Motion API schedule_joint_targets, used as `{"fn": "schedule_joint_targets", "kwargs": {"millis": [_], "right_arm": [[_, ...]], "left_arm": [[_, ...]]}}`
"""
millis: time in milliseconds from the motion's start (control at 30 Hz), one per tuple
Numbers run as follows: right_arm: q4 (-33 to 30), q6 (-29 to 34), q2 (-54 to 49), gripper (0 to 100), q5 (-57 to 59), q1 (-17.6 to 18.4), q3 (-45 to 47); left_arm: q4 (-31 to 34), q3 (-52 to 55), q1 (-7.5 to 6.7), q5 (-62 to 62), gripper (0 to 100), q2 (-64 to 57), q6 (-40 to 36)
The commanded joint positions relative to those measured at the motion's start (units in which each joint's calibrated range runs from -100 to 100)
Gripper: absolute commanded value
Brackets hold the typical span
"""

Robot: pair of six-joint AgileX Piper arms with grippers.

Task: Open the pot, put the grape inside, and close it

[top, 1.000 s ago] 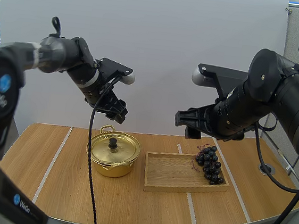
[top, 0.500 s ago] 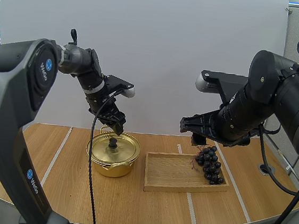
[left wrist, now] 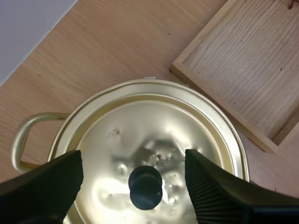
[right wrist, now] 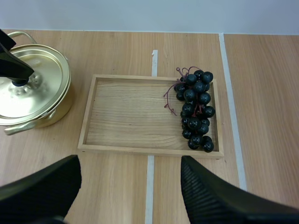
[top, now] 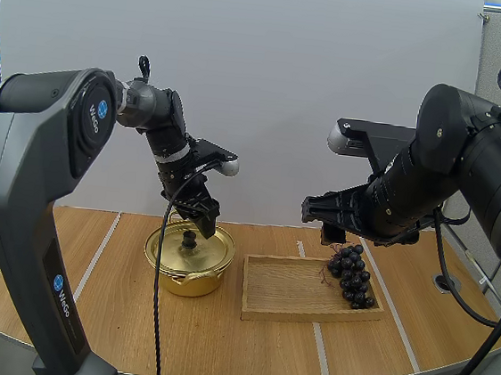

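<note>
A gold pot (top: pixel 190 255) (right wrist: pixel 28 91) stands on the table with its lid (left wrist: pixel 154 154) on. The lid has a black knob (left wrist: pixel 145 187) (top: pixel 189 238). My left gripper (top: pixel 202 226) (left wrist: pixel 135 179) hangs open just above the knob, one finger on each side of it, touching nothing. A bunch of dark grapes (top: pixel 352 274) (right wrist: pixel 195 108) lies at the right end of the wooden tray (top: pixel 298 291) (right wrist: pixel 126 116). My right gripper (top: pixel 328 234) (right wrist: pixel 131 186) hovers open above the tray's near edge.
The tray (left wrist: pixel 243 65) sits right of the pot, a small gap between them. The pot has loop handles (left wrist: pixel 23 135) at its sides. Pale tape lines (top: pixel 89 269) cross the wooden table. Open table lies in front of the pot and tray.
My left gripper has come down and rightward from above the pot to just over the lid's knob. My right gripper has shifted slightly right, then held still.
</note>
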Motion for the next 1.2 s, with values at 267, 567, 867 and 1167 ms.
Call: {"fn": "schedule_joint_targets", "kwargs": {"millis": [267,567,867,1167], "right_arm": [[-0.64,0.27,-0.58,100,0.36,-0.19,-0.43],[-0.64,0.27,-0.58,100,0.36,-0.19,-0.43],[-0.64,0.27,-0.58,100,0.36,-0.19,-0.43],[-0.64,0.27,-0.58,100,0.36,-0.19,-0.43]], "left_arm": [[0.86,-0.47,-0.28,2.36,100,1.6,0.06],[0.89,-0.47,-0.28,2.42,100,3.04,-0.13],[2.13,-0.47,-0.28,2.41,100,3.33,-0.13],[3.32,-0.47,-0.28,2.41,100,4.51,-1.08]]}}
